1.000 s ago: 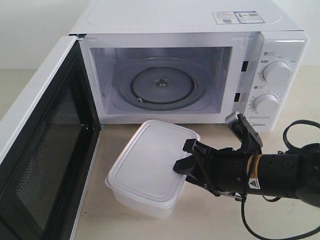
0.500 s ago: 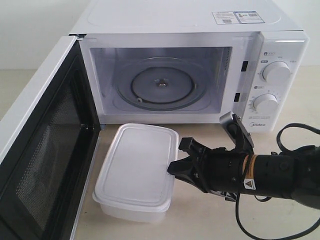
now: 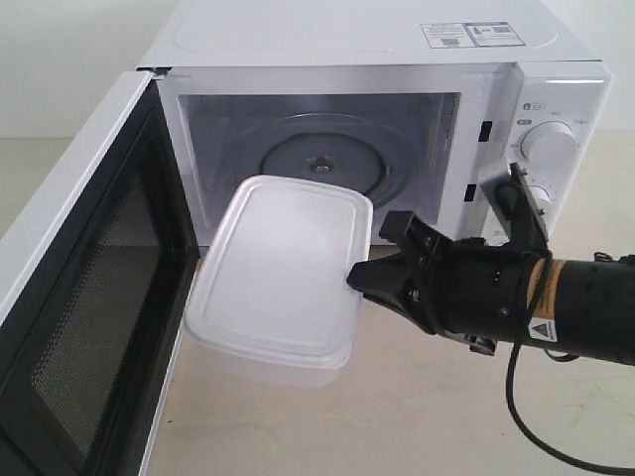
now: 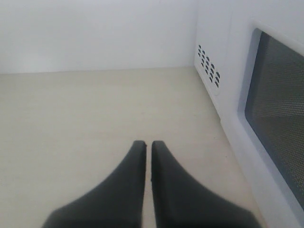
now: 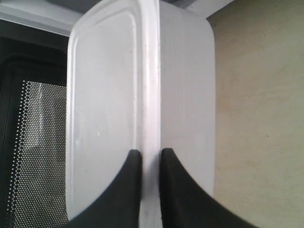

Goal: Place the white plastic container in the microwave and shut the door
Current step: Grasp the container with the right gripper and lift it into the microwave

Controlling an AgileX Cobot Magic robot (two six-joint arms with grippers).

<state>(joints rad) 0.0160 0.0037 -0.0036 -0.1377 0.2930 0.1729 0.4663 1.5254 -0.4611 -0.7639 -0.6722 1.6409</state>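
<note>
The white plastic container [image 3: 280,278] hangs tilted in the air in front of the microwave [image 3: 377,129] opening, its far end overlapping the cavity's lower edge. My right gripper [image 3: 362,276] is shut on the container's right rim; in the right wrist view the fingers pinch the lid rim [image 5: 151,118] at the gripper [image 5: 151,153]. The glass turntable [image 3: 322,159] is partly hidden behind the container. The door [image 3: 84,288] stands wide open at the left. My left gripper [image 4: 147,144] is shut and empty above the table, beside the microwave's outer side [image 4: 209,61].
Two round knobs [image 3: 549,142] sit on the microwave's right panel, close above my right arm [image 3: 556,302]. A black cable [image 3: 536,426] loops above the beige table [image 3: 417,416] under the arm. The door's mesh window [image 5: 33,152] lies to the left of the container.
My right gripper has lifted the container off the table and carried it up and toward the microwave opening; the arm rose toward the knob panel. The door has not moved.
</note>
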